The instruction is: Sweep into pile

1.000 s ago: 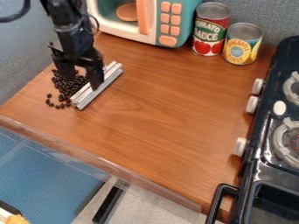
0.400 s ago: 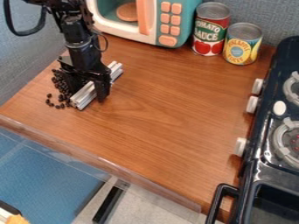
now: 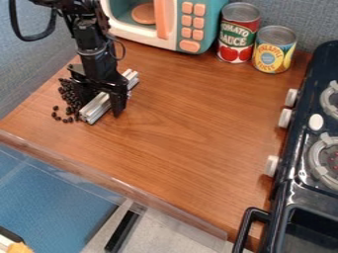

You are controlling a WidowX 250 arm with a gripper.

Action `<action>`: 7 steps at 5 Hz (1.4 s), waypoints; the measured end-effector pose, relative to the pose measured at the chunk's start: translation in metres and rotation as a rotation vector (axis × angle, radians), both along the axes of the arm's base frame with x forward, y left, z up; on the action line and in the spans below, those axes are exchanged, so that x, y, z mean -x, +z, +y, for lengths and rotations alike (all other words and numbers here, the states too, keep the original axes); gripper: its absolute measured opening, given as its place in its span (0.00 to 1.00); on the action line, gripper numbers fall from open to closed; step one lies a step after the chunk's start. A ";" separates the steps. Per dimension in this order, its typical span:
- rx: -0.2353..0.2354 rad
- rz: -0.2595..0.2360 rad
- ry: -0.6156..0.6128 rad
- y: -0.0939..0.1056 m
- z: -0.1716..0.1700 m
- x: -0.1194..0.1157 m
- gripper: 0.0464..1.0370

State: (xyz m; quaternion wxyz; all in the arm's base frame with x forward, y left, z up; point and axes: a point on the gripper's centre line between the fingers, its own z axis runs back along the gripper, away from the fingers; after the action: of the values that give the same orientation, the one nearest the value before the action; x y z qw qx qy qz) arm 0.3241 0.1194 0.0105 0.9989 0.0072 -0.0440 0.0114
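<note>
Wood-grain countertop (image 3: 185, 128) meets a gray wall (image 3: 29, 69) and a black toy stove (image 3: 282, 192), cut off at right, as your gripper (image 3: 100, 108), fingers spread, straddles a silvery bar (image 3: 93, 113); dark beans (image 3: 68, 101) lie alongside, partly hidden.

Silver bar (image 3: 96, 107) — partly behind fingers (image 3: 118, 105)

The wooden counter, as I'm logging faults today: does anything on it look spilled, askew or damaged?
Small dark beans look spilled on the counter's left side: loosely heaped, with a few strays trailing toward the near edge. That suits a sweeping job. I see no damage.
</note>
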 end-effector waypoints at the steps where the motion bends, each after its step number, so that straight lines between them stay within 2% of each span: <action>1: 0.008 0.013 -0.001 0.000 -0.002 0.002 0.96; 2: 0.023 0.010 -0.005 0.001 -0.005 0.001 0.96; 4: 0.024 -0.004 -0.002 0.007 -0.006 -0.002 0.96; 6: 0.002 -0.015 0.016 0.011 -0.007 -0.009 0.96; 7: -0.011 -0.012 0.025 0.008 -0.004 -0.012 0.91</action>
State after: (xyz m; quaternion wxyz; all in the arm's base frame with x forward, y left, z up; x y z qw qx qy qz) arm 0.3359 0.1152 0.0183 0.9984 0.0129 -0.0498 0.0239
